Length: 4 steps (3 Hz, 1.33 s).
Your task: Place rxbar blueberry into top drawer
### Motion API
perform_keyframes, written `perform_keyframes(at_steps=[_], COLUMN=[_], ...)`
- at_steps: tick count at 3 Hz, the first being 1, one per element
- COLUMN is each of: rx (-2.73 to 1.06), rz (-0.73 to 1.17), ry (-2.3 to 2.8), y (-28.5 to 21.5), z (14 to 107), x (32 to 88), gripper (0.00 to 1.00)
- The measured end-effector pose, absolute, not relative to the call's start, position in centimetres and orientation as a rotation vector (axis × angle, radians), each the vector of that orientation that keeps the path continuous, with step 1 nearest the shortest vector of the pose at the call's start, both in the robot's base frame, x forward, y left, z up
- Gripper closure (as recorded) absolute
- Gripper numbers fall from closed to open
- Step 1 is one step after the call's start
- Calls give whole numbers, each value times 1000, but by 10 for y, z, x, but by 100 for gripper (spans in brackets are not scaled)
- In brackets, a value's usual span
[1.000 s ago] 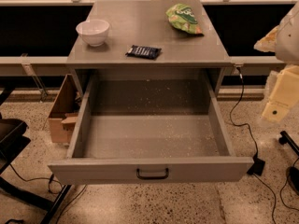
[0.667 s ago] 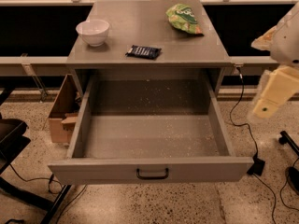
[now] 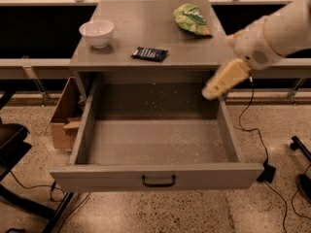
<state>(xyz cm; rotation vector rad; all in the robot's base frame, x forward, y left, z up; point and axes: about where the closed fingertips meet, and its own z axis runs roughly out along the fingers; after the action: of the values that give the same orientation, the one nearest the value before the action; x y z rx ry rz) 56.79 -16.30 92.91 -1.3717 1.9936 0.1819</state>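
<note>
Gripper [image 3: 213, 89] at the right rear corner of the open top drawer [image 3: 155, 176], rxbar blueberry [image 3: 149, 54] on the table

Camera view: the rxbar blueberry lies flat near the front edge of the grey table [image 3: 146, 18], well apart from the gripper, with a white bowl [image 3: 97, 33] to its left and a green chip bag [image 3: 191, 19] further back on the right; the cream gripper slants down from the white arm [image 3: 279, 30], its tip by the drawer's right wall, and I cannot tell whether it is wide or narrow; a cardboard box [image 3: 65, 115] stands left of the drawer
</note>
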Motion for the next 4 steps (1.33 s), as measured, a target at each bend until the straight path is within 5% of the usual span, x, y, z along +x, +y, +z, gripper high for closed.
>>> perform_keyframes(at_steps=[1,4], rx=[-1236,-1220], rz=[203,279], ry=[1796,1720], y=[-129,-92], z=[959,957], x=[649,703], gripper=[0,0])
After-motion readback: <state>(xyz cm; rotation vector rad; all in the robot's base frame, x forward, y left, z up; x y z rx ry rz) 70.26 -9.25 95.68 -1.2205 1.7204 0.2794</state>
